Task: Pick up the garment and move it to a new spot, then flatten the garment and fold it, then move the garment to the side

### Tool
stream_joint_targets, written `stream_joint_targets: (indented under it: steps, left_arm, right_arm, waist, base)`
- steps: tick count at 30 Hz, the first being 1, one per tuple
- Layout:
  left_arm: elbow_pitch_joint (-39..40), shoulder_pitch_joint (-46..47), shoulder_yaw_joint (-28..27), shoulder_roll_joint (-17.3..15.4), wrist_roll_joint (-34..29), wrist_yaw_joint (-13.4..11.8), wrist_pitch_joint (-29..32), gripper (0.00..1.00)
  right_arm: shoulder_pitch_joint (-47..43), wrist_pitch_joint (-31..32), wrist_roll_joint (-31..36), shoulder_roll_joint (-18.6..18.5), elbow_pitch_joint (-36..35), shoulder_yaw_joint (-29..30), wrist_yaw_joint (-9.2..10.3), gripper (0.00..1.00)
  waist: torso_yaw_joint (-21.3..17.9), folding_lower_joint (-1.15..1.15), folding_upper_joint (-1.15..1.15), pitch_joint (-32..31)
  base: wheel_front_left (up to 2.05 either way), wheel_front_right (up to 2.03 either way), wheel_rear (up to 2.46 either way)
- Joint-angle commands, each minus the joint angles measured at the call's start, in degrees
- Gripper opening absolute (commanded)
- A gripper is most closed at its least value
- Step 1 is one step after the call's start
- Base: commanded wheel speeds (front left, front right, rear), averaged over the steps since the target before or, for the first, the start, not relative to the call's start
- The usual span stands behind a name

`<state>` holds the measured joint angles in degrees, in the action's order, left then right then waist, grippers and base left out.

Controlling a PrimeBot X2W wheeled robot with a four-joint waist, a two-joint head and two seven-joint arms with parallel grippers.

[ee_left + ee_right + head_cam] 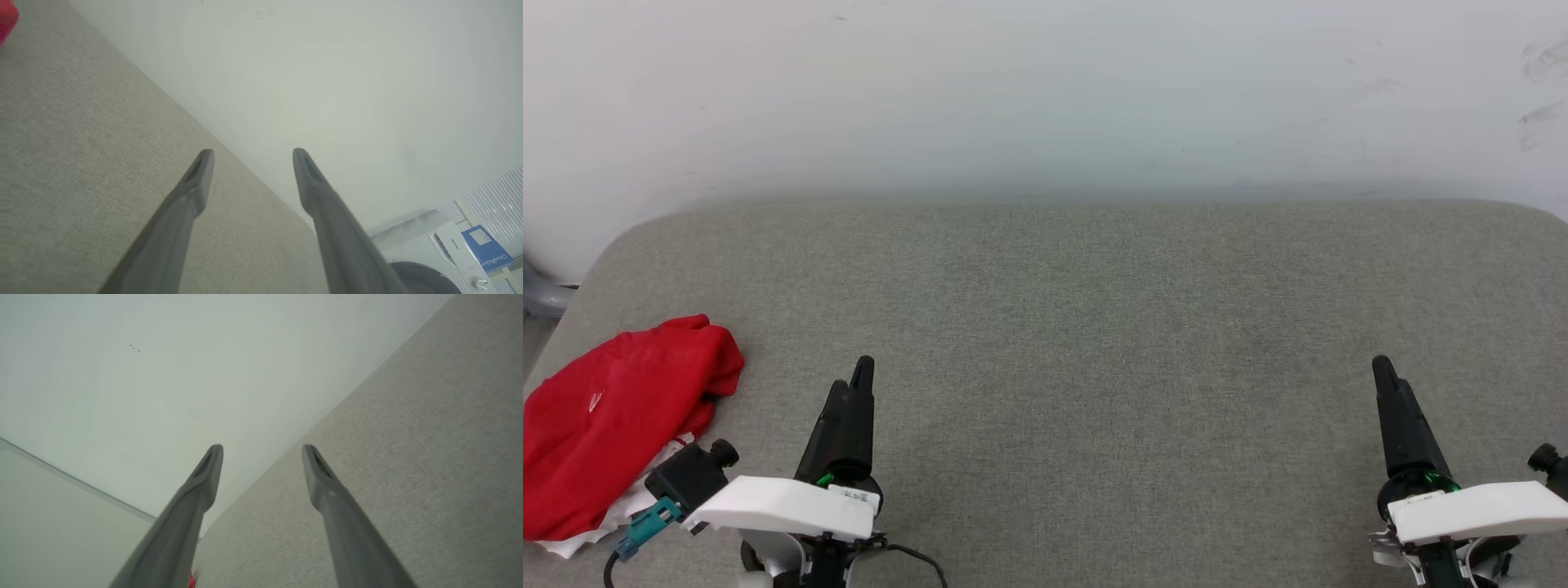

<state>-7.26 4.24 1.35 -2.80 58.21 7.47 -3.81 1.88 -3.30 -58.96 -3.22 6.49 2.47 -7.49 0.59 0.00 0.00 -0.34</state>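
Current step, as judged from the layout: the pick-up has not begun. The garment (613,416) lies in a crumpled heap at the lower left of the head view, on the grey fabric surface (1094,327) and close to that surface's left edge. Nothing is holding it.

1. Check the claws. In the left wrist view, the left gripper (252,152) has its jaws spread apart with nothing between them. In the right wrist view, the right gripper (262,447) is in the same condition: released and empty.

2. Locate the garment relative to the claws. In the head view it lies to the left of the left gripper (851,377), near it but apart from the fingers. The right gripper (1387,376) stands at the lower right of the frame, well apart from the cloth. You should therefore treat the left arm as the nearer one.

3. Note the axis. The heap runs diagonally, from the lower left corner of the frame up toward the centre left. A white portion shows at its lower edge.

4. Expect that the left fingers, which point up the frame, must swing toward the left edge before closing.

Caution: the garment sits near the surface's edge, so a loose pinch could drag it off.
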Motion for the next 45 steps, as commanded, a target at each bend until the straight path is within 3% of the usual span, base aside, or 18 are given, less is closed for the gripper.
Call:
stream_joint_targets:
  steps: [1,15,27,45]
  left_arm:
    - [1.03,0.30,0.16,-0.09,-2.74,0.02,-0.60,1.00]
    - [1.64,0.07,0.36,-0.10,-17.67,0.02,-3.10,1.00]
    - [1.08,0.06,0.95,-0.70,-28.22,0.02,-5.01,1.00]
    - [0.43,-0.11,0.66,-0.31,-38.35,-0.36,-7.50,1.00]
  right_arm:
    - [-0.01,-0.53,2.96,-0.02,-1.32,0.19,-0.01,1.00]
    - [-1.16,-1.17,20.70,0.22,-4.25,0.05,0.00,1.00]
    - [-2.15,-0.80,30.45,0.33,-6.22,0.56,0.00,1.00]
    - [-3.74,-0.30,41.74,0.37,-8.36,1.48,0.00,1.00]
  waist:
    - [0.03,0.00,0.00,-0.01]
    - [0.24,0.00,0.00,0.08]
    - [0.54,0.00,0.00,0.07]
    - [0.97,0.00,0.00,-0.05]
  base:
    - [0.00,0.00,0.00]
    - [0.00,0.00,0.00]
    - [0.00,0.00,0.00]
    - [0.00,0.00,0.00]
